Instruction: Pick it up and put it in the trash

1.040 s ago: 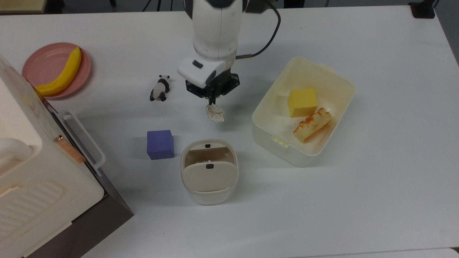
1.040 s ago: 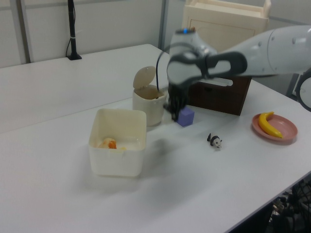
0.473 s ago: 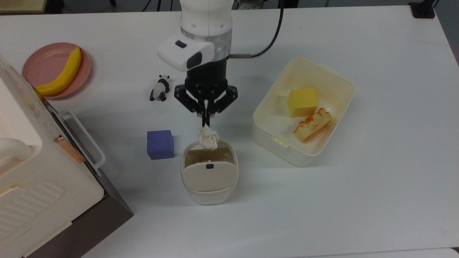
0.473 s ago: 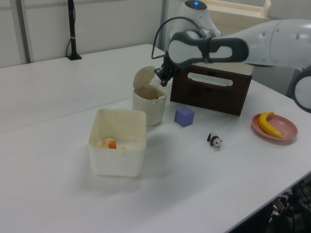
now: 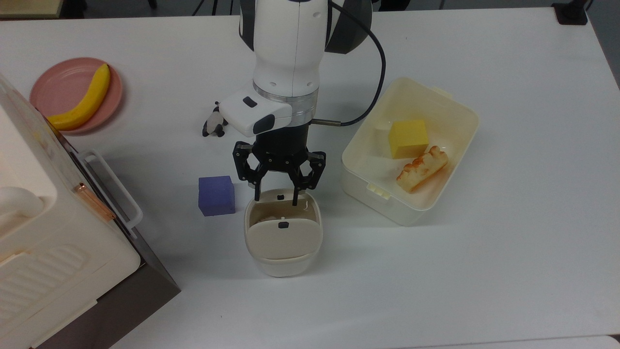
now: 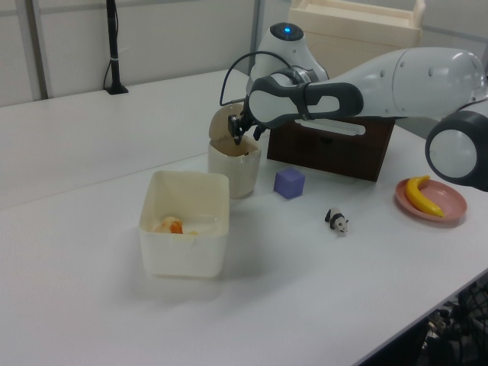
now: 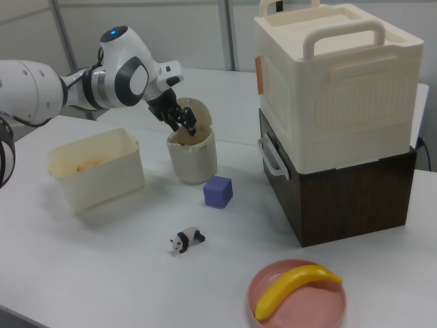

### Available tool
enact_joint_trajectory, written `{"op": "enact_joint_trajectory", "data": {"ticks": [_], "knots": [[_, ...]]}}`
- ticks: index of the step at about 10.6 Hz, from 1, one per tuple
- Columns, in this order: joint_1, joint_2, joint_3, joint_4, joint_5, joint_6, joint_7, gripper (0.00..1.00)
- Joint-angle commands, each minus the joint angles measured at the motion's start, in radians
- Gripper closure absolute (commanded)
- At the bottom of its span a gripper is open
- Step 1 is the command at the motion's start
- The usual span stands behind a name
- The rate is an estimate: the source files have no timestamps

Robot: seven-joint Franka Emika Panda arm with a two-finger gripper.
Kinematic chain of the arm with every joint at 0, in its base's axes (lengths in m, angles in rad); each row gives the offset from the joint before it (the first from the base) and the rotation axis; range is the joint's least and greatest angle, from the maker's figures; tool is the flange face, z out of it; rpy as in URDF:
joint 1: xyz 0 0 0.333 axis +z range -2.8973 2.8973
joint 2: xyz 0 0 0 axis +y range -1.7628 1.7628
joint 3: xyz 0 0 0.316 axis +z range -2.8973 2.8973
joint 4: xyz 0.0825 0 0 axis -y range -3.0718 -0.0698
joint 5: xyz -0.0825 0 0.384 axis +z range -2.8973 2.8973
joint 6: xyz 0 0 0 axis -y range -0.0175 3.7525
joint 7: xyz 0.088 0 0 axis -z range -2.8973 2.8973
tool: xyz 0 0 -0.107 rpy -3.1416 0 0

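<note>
Over the trash: the gripper [image 5: 275, 198] hung at the open mouth of the small cream-beige trash [image 5: 283, 261], fingertips pointing down into the opening.
Jaws: spread wide, about as far apart as the opening allowed, with nothing between them; one finger [image 5: 256, 194] stood at the top view's left of the mouth, the other at the top view's right.
Paper wad: a pale lump [image 5: 265, 219] sat inside the trash by the flap's edge, at the top view's left of the opening. It lay lower than the fingertips and touched neither finger.
Wad's long axis: could not be told, nor which way it pointed, as most of it lay under the flap.
Flap lid: the lid [image 5: 283, 240] was tilted open, a small dark button on it and another on the rim behind.
Left view: the gripper [image 6: 239, 133] was at the trash's [image 6: 236, 171] rim, beside the raised lid.
Right view: the gripper [image 7: 186, 123] was just above the trash [image 7: 193, 167].
Neighbours: a purple cube [image 5: 216, 195] stood just beside the trash on the top view's left; a cream tub [image 5: 368, 186] holding a yellow block [image 5: 408, 138] and a bread piece [image 5: 421, 168] stood on the top view's right.
Farther off: a toy panda [image 5: 211, 127] lay partly behind the arm, and a banana [image 5: 82, 102] rested on a pink plate [image 5: 58, 80].
</note>
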Motion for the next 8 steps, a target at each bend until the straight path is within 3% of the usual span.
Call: {"op": "enact_joint_trajectory", "data": {"ticks": [1, 3, 6, 8], "knots": [[0.011, -0.102, -0.007, -0.013, -0.006, -0.225, 0.033, 0.00], [0.016, -0.208, 0.001, -0.054, -0.003, -0.480, 0.031, 0.00], [0.016, -0.357, 0.004, -0.181, 0.004, -0.591, -0.031, 0.00], [0.022, -0.406, 0.004, -0.214, 0.031, -0.650, -0.053, 0.00]]}}
